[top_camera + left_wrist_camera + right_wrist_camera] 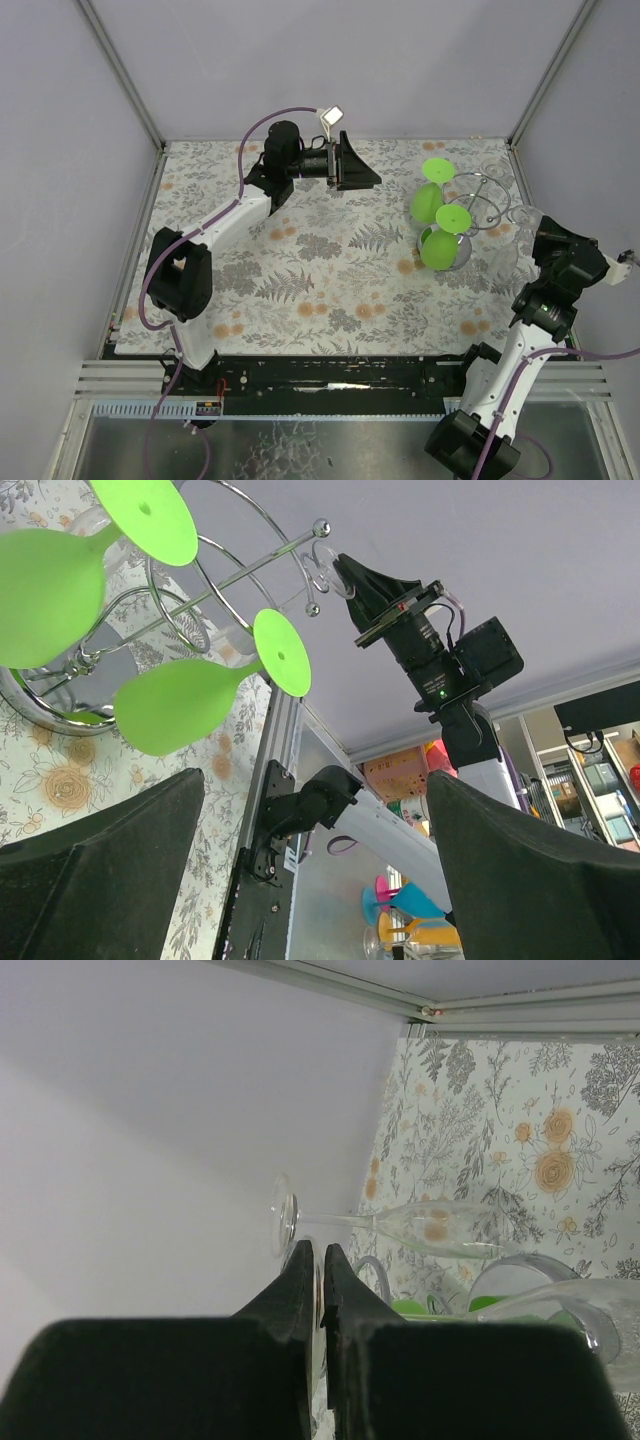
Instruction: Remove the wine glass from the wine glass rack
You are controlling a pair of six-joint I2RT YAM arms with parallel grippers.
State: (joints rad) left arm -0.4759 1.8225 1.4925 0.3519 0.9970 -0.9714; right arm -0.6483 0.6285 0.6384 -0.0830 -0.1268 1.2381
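Note:
The silver wire wine glass rack (480, 192) stands at the right of the mat, with two green wine glasses (440, 250) hanging from its near-left arms. My right gripper (535, 238) is at the rack's right side, shut on the thin foot of a clear wine glass (590, 1310) that hangs upside down. In the left wrist view that foot (322, 570) sits by the ball-tipped end of a rack arm (320, 527); whether it still rests on the wire I cannot tell. My left gripper (362, 165) hovers open left of the rack, holding nothing.
A second clear wine glass (420, 1225) hangs upside down beyond the held one, close to the right wall. The enclosure's right wall and corner post (545, 90) are close behind the rack. The flowered mat (300, 280) spreads out left of the rack.

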